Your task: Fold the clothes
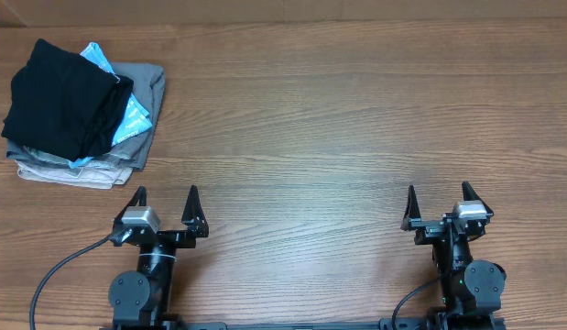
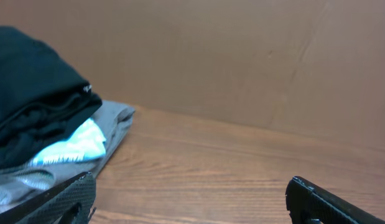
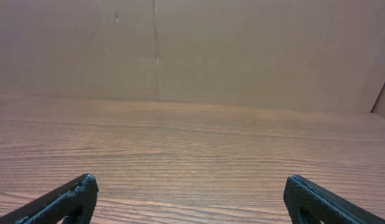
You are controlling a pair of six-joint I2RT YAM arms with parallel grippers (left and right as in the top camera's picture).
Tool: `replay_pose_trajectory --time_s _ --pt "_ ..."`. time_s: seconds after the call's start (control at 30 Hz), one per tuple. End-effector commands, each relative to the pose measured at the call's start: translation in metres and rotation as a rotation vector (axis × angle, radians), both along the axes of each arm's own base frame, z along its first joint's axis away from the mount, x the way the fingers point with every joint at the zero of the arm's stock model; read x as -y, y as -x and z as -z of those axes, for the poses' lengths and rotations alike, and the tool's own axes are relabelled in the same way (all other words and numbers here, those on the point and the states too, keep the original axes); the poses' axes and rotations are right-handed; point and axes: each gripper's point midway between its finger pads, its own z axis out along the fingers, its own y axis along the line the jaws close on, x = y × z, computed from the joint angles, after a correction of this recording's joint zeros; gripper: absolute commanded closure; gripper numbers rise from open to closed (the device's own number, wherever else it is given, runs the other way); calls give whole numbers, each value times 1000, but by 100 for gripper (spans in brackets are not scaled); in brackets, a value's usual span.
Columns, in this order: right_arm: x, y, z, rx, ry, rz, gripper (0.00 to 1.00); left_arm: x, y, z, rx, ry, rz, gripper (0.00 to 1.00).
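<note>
Both grippers are standing wide open and holding nothing: the left gripper [image 1: 167, 192] is sitting at about 7 o'clock on the table, the right gripper [image 1: 439, 190] at about 5 o'clock, each pointing toward 12. The shirt [image 1: 63, 96] is lying well apart from both, at 10 o'clock, as a black folded bundle on top of a pile. Just under it a blue garment [image 1: 132, 115] is poking out toward 3 o'clock, and beneath that a grey garment [image 1: 153, 81] and a beige garment [image 1: 72, 174] are lying flat. The likeliest trouble, as I am judging it, is a pinch going too deep and catching the blue layer along with the shirt, so that the pile is dragged apart. Soft fabric may also be sagging or slipping from a shallow pinch, and the right gripper is facing a long reach across. The table [image 1: 338, 119] is showing a smooth wood grain, running wide from the pile toward 3 o'clock, which is leaving room for spreading. Behind it, toward 12, a plain brown wall [image 3: 242, 50] with a vertical seam is closing off the view.
</note>
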Motion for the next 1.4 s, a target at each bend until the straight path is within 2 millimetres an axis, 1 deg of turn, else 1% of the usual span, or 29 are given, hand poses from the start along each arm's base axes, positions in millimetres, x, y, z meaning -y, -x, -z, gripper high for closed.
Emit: replay_pose_trajectory --time_s 0.0,0.13,0.27,0.37,0.5,1.37 --pt "0 0 1 6 4 -1 0 -8 0 7 6 -16 -44 0" --pt "0 0 1 6 4 -1 0 -11 0 17 -13 -45 -62 0" --pt "0 0 1 6 4 -1 0 -11 0 24 -39 -159 -62 0" --pt "0 0 1 6 4 -1 0 -11 1 35 -80 -272 -55 0" --pt "0 0 1 6 4 -1 0 -11 1 35 -75 -385 -51 0" --pt "0 0 1 6 4 -1 0 -11 1 35 -75 -393 -47 0"
